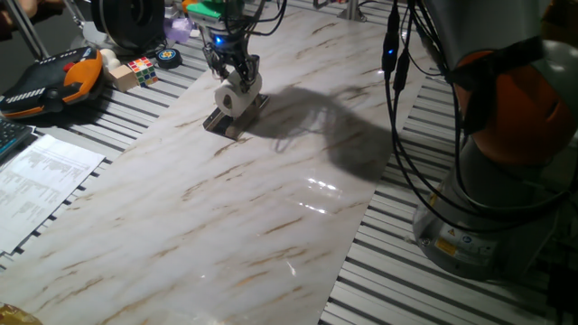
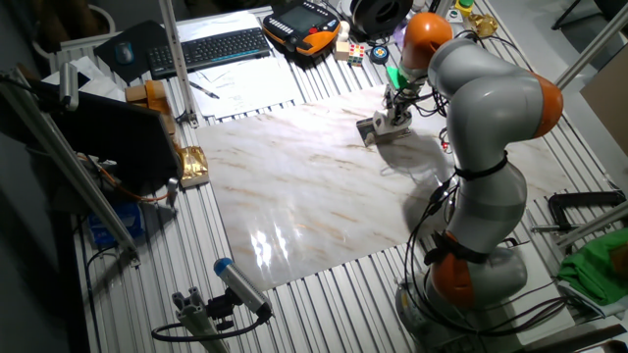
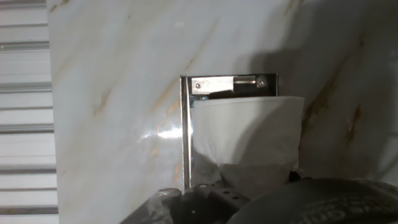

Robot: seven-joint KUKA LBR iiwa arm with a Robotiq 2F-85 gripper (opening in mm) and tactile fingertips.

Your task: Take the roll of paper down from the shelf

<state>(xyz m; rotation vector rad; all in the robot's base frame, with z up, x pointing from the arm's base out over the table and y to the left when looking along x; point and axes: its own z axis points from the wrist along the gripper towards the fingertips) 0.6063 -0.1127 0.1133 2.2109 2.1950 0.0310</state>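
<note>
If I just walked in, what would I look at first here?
Probably the big grey and orange robot arm bending over the shiny marble table. Its hand is right on top of the white roll of paper, which sits on the little dark shelf at the far end of the table. You might also spot the colourful puzzle cube on the slatted bench beside the table.

- Dim room; I see white glare streaks on the marble table (image 1: 271, 208), well away from the gripper (image 1: 237, 69).
- Broad soft arm shadow beside the gripper.
- Hand view soft, bottom edge blurred dark.
</note>
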